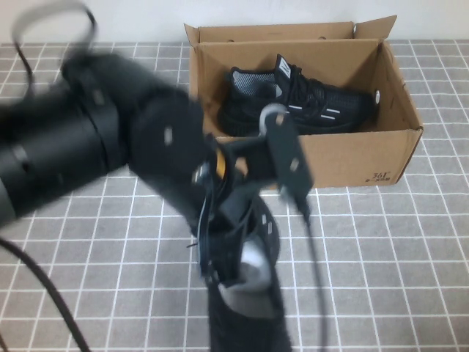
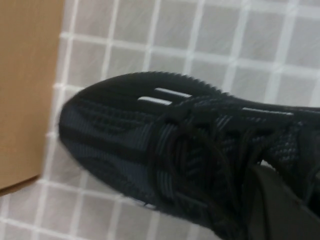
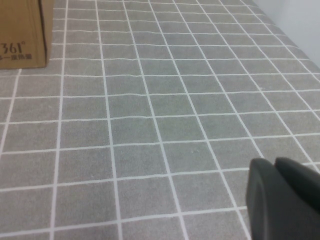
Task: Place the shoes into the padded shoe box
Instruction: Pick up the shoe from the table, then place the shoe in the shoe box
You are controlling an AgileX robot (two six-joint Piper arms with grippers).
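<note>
One black knit shoe (image 1: 293, 103) sits upright inside the brown cardboard shoe box (image 1: 344, 165) at the back of the table. The second black shoe (image 1: 245, 308) hangs below my left gripper (image 1: 233, 246) in front of the box, grey lining upward. In the left wrist view this shoe (image 2: 150, 145) fills the frame, its toe pointing at the box wall (image 2: 25, 90). My left gripper (image 2: 270, 195) is shut on its collar, with one finger showing inside the opening. My right gripper (image 3: 280, 200) is shut and empty, low over the mat; it is out of the high view.
A grey mat with a white grid (image 1: 388, 257) covers the table. The box's upright flaps (image 1: 271, 33) stand at its far side. The box corner with its dark printed mark (image 3: 20, 47) shows in the right wrist view. My left arm (image 1: 88, 139) crosses the left half of the high view.
</note>
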